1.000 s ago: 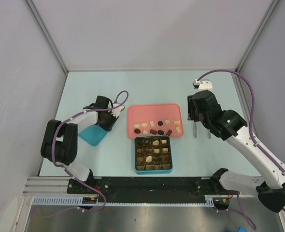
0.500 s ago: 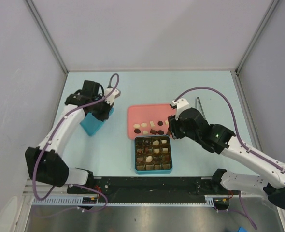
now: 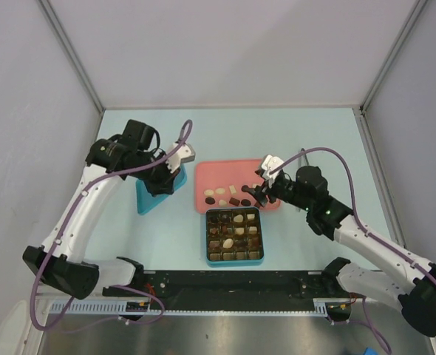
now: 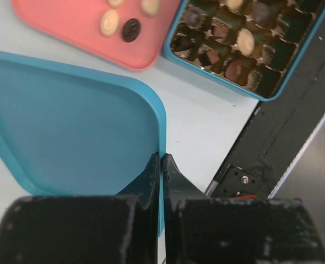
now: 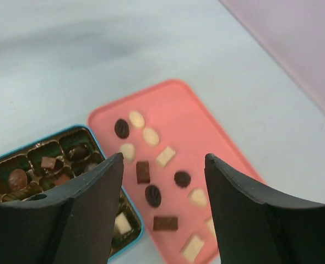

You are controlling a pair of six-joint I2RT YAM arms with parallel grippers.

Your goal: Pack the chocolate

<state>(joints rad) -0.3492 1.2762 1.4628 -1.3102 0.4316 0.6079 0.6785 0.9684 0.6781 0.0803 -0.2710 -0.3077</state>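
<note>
Several small chocolates (image 3: pixel 233 194), dark, brown and cream, lie loose on the pink tray (image 3: pixel 236 171). More sit in the gold-brown compartments of the teal box (image 3: pixel 234 237) just in front of it. My right gripper (image 3: pixel 259 194) hovers open and empty over the tray's right part. In the right wrist view its jaws (image 5: pixel 163 159) stand wide apart above a dark oval chocolate (image 5: pixel 153 195) and a brown square one (image 5: pixel 143 171). My left gripper (image 3: pixel 163 183) is shut on the edge of a teal lid (image 3: pixel 150 196), held tilted left of the tray; the grip shows in the left wrist view (image 4: pixel 161 157).
The black rail (image 3: pixel 233 285) and the arm bases run along the near edge. Grey walls close in the table on the left, back and right. In the left wrist view the lid (image 4: pixel 69 126) is held up above the table, with the tray (image 4: pixel 69 22) and the box (image 4: pixel 245 44) beyond it.
My right arm swung from the back right to above the pink tray. My left arm moved the teal lid from down at the table up to a tilted hold nearer the tray.
</note>
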